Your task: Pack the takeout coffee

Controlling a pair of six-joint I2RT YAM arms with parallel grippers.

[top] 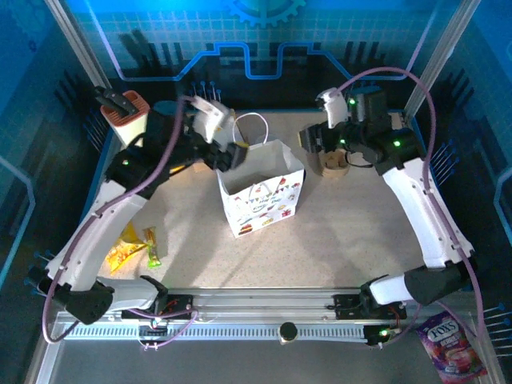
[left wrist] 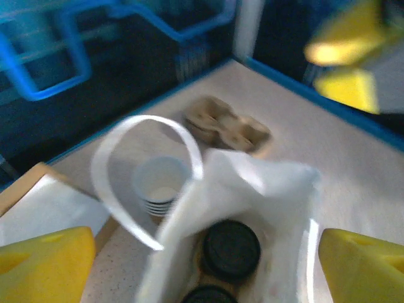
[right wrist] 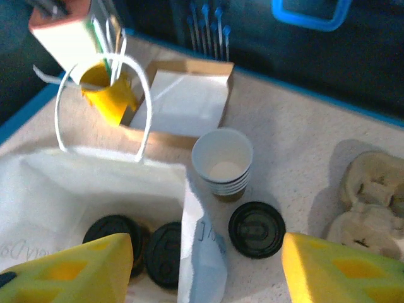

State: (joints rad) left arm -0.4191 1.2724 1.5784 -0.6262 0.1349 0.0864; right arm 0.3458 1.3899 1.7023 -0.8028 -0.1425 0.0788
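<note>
Two lidded cups [right wrist: 113, 230] already sit inside the white paper bag [right wrist: 95, 183], side by side, below and to the left of the right tool [right wrist: 208, 265]. The right tool hangs released over the bag's right wall, its yellow fingers wide apart with nothing between them. A third black lid [right wrist: 257, 228] lies on the counter [right wrist: 297, 145] just outside that wall, a little ahead of the tool and to its right. I cannot tell whether there is a cup under it. If there is, that coffee is still to be packed. A stack of open cups [right wrist: 222, 161] stands just beyond it. The pulp carrier [right wrist: 372, 202] lies empty off to the tool's right. So my judgement is that the packing is well along but not finished.

The left tool [left wrist: 205, 259] is also released, its fingers spread either side of the bag's mouth, with both packed lids straight below it. From that view the bag wall hides the lid outside, which the right wrist view shows plainly. The top view gives the bag's inner walls but not the lids. It does show the bag standing upright between the two tools, with the left tool at its left rim.
</note>
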